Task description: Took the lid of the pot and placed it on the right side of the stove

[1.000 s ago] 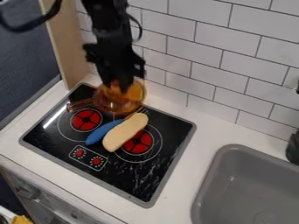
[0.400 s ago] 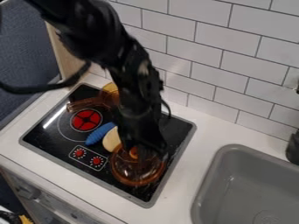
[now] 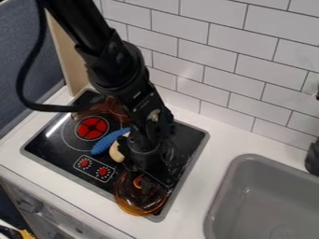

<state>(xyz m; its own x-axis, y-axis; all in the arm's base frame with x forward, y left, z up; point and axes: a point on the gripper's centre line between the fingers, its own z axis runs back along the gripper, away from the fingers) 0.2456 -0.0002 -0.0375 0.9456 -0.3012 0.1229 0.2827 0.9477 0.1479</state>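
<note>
At lower centre, lid [image 3: 140,201] off pot [image 3: 107,109], at edge of stove [image 3: 46,144]; release unconfirmed: I cannot tell if gripper [image 3: 147,176] pinches it.

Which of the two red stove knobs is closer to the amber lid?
Lower-right knob in the camera view, just up-left of the amber lid; the upper-left knob sits farther from it.

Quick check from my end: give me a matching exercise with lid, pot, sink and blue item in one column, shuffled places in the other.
1. Lid
2. Pot
3. Sink
4. Blue item

A. right of the stove in the view
B. beside the pale item
C. at the stove's lowest corner in the view
D. toward the stove's upper left, partly behind the arm

Pairs: 1-C, 2-D, 3-A, 4-B
</note>
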